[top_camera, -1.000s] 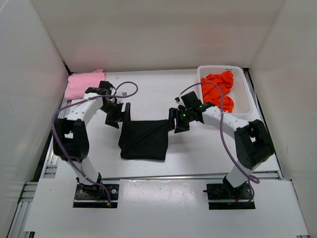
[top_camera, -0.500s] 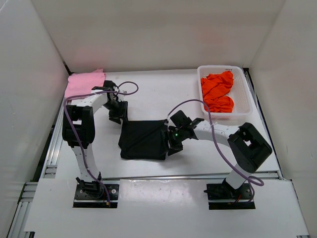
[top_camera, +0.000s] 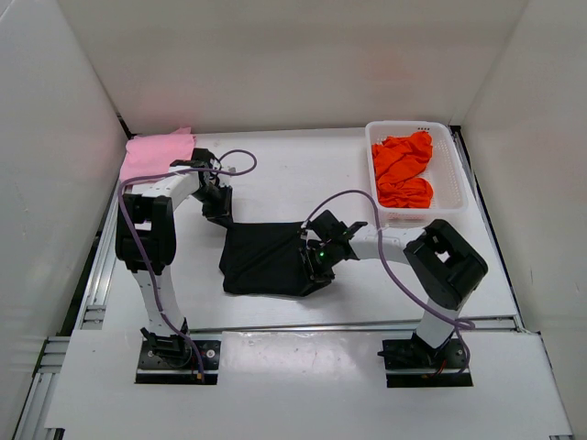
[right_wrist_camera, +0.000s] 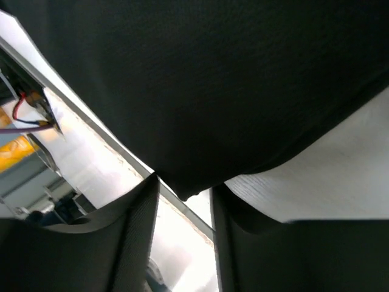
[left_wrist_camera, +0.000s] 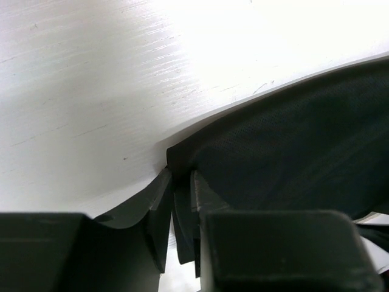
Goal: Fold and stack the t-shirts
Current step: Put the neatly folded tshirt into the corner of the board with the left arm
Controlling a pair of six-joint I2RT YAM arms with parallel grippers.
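The black t-shirt [top_camera: 266,261] lies at the middle of the table [top_camera: 293,174], spread as a roughly rectangular patch between the two arms.

The left gripper [top_camera: 218,209] sits at the far left corner of the black t-shirt. In the left wrist view its jaws are closed on that corner. A thin fold of black cloth is pinched between the fingers [left_wrist_camera: 159,210], and the rest of the garment runs off to the right over the white surface.

The right gripper [top_camera: 312,263] sits at the right edge of the black t-shirt, towards the near side. In the right wrist view its fingers [right_wrist_camera: 130,231] stand apart, with a strip of light visible between them. The black cloth fills the upper part of that view, and one point of its edge dips into the gap at the fingertips. Whether either finger touches the cloth cannot be told.

The pink t-shirt [top_camera: 156,154] lies in the far left corner of the table, well apart from the black one, near the left arm. The orange t-shirt [top_camera: 402,170] is bunched inside the white mesh basket [top_camera: 459,188], which stands at the far right of the table.
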